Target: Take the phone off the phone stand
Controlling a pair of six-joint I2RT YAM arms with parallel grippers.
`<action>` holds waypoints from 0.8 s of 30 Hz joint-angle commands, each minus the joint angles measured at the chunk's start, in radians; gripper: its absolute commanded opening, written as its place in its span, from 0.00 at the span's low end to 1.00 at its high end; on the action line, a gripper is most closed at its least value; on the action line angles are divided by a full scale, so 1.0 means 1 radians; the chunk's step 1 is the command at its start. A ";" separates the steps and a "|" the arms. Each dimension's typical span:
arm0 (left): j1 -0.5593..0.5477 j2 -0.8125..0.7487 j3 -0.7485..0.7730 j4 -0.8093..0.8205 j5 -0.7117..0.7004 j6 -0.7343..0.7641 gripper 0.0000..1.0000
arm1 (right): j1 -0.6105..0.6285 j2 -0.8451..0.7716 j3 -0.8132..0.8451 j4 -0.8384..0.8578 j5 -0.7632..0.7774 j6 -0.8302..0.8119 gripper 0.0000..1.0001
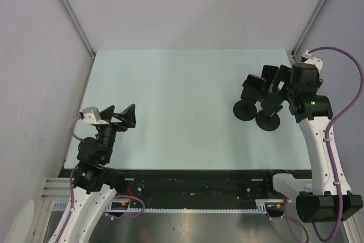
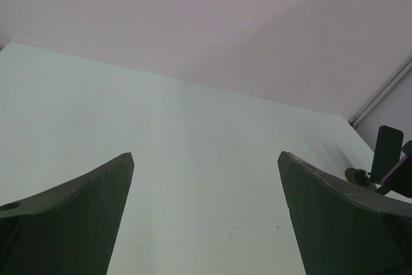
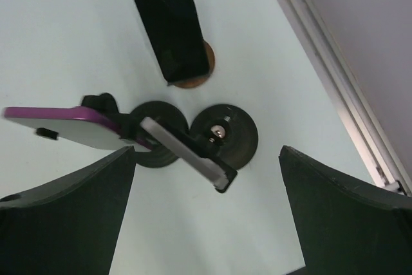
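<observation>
Three phones stand on stands at the right of the table. A black phone (image 3: 170, 22) leans on a brown round stand (image 3: 198, 76). A purple-cased phone (image 3: 61, 127) (image 1: 253, 88) sits on a stand with a black disc base (image 3: 161, 138) (image 1: 245, 110). A third, pale-edged phone (image 3: 187, 151) sits tilted in the cradle of a second black disc stand (image 3: 226, 134) (image 1: 268, 120). My right gripper (image 3: 206, 162) (image 1: 278, 91) hovers open just above this third phone, touching nothing. Far off at the table's left, my left gripper (image 2: 206, 159) (image 1: 120, 115) is open and empty.
A metal frame rail (image 3: 328, 69) runs along the table's right edge, close to the stands. From the left wrist, the black phone (image 2: 388, 146) shows small at the far right. The pale table (image 1: 170, 106) lies between the two arms.
</observation>
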 commanded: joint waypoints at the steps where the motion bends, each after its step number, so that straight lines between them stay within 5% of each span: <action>1: -0.030 -0.010 0.013 -0.001 -0.037 0.055 1.00 | -0.123 0.030 0.058 -0.100 -0.178 -0.004 1.00; 5: -0.047 -0.003 0.010 -0.001 -0.052 0.057 1.00 | -0.140 0.060 0.059 -0.105 -0.304 -0.085 0.99; 14: -0.052 0.004 0.009 -0.001 -0.049 0.049 1.00 | -0.171 0.128 0.058 -0.114 -0.373 -0.159 0.81; 22: -0.058 0.008 0.010 -0.001 -0.049 0.049 1.00 | -0.173 0.127 0.055 -0.114 -0.404 -0.173 0.47; 24: -0.061 0.016 0.012 -0.001 -0.047 0.049 1.00 | -0.173 0.104 0.055 -0.125 -0.402 -0.165 0.27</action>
